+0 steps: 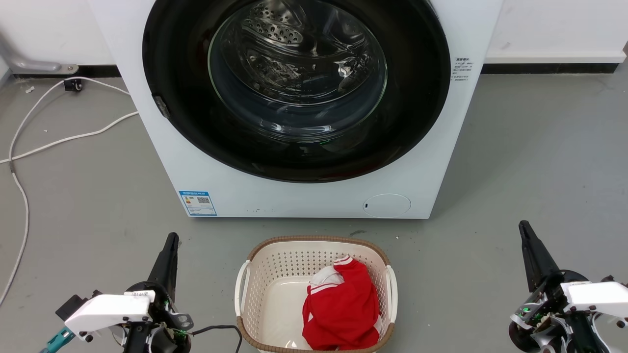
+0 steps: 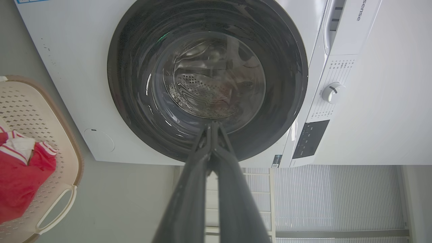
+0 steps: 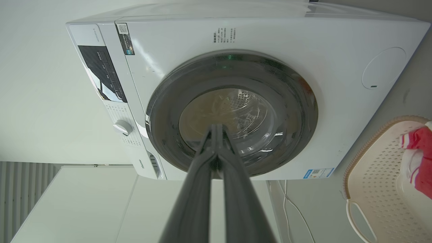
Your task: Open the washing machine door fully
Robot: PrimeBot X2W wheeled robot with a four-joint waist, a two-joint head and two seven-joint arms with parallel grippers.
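Observation:
The white washing machine (image 1: 314, 201) stands straight ahead on the grey floor. Its round door (image 1: 181, 63), a glossy black ring around a bulging glass window, lies flat against the front, with the steel drum showing through the glass. The door (image 2: 135, 84) and the door (image 3: 162, 111) sit flush in both wrist views too. My left gripper (image 1: 171, 237) rests low at the lower left, shut, well short of the machine. At the lower right my right gripper (image 1: 523, 225) is shut as well, also apart from it. In each wrist view, the left gripper (image 2: 212, 124) and right gripper (image 3: 216, 126) have their tips pressed together.
A pale laundry basket (image 1: 255, 274) with a brown rim sits on the floor between my arms, holding a red and white garment (image 1: 341, 309). White cables (image 1: 59, 139) trail over the floor at the left. Bare floor lies to the machine's right.

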